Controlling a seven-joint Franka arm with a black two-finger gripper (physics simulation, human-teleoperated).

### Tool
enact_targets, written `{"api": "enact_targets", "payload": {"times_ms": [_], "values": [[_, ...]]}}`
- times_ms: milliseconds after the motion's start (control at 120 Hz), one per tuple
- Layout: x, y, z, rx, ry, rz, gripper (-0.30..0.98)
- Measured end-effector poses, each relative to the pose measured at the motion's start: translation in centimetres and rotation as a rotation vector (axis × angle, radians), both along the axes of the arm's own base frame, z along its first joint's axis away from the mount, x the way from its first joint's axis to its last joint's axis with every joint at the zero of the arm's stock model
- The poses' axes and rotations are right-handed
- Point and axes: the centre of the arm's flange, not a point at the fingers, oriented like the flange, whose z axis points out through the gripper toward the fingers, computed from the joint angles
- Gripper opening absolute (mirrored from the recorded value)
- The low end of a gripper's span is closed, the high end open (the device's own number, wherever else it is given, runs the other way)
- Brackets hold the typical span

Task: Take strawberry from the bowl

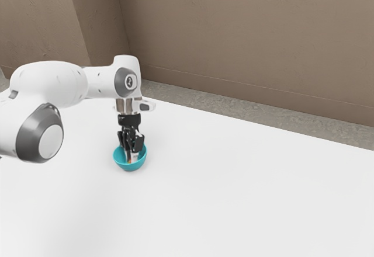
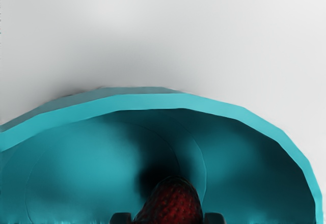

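In the exterior view my gripper (image 1: pixel 131 153) reaches down into the teal bowl (image 1: pixel 120 161), its fingertips inside the rim. A small reddish bit of the strawberry (image 1: pixel 129 162) shows low between the fingers. In the wrist view the red strawberry (image 2: pixel 174 203) sits at the lower edge, inside the bowl (image 2: pixel 153 102). Dark fingertips flank it closely on two sides, and my gripper (image 2: pixel 167 218) appears shut on it. The strawberry's lower part is cut off there, so whether it touches the bowl's floor cannot be told.
The bowl's wall surrounds the fingers on the white table (image 1: pixel 245 193). Behind the table's far edge stands a brown wall (image 1: pixel 251 41), with a strip of grey floor (image 1: pixel 280 118) before it.
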Motion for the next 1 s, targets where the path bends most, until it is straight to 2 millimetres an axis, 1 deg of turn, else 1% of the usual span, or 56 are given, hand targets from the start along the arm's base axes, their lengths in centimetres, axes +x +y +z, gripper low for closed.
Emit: {"api": "enact_targets", "payload": {"times_ms": [67,133,167,250,267,300,333,350,392,425,483,517,558,600,733,783,817,867,900,933,967,1000], "values": [[0.1,0.0,0.5,0.001,-0.008,-0.004,0.07],[0.2,0.0,1.6,0.003,-0.026,-0.008,0.07],[0.3,-0.1,2.9,0.003,-0.044,-0.01,0.07],[0.1,-0.5,7.5,0.002,-0.103,-0.018,0.06],[-0.2,-0.9,8.2,0.0,-0.107,-0.022,0.06],[-0.6,-2.5,9.4,-0.004,-0.115,-0.045,0.06],[-0.7,-5.3,10.0,-0.007,-0.117,-0.083,0.06],[-0.8,-7.0,10.2,-0.008,-0.117,-0.108,0.06],[-1.0,-11.3,10.4,-0.011,-0.114,-0.167,0.07],[-1.3,-14.0,10.3,-0.013,-0.11,-0.203,0.07],[-1.2,-17.4,9.7,-0.019,-0.102,-0.242,0.07],[-0.8,-18.6,9.3,-0.02,-0.103,-0.256,0.07],[-0.4,-19.4,8.7,-0.019,-0.097,-0.262,0.08],[-0.2,-19.8,8.1,-0.018,-0.09,-0.262,0.09],[0.0,-20.0,5.6,-0.011,-0.053,-0.248,0.13],[0.0,-20.1,5.3,-0.012,-0.051,-0.244,0.22],[0.0,-20.3,6.6,-0.015,-0.067,-0.242,0.29],[-0.3,-20.7,9.8,-0.025,-0.108,-0.245,0.37],[-0.6,-21.1,13.0,-0.036,-0.148,-0.249,0.42],[-1.5,-21.4,16.3,-0.049,-0.185,-0.253,0.45],[-2.8,-21.4,19.8,-0.055,-0.221,-0.253,0.49],[-4.7,-21.3,23.4,-0.054,-0.259,-0.256,0.52]]}}
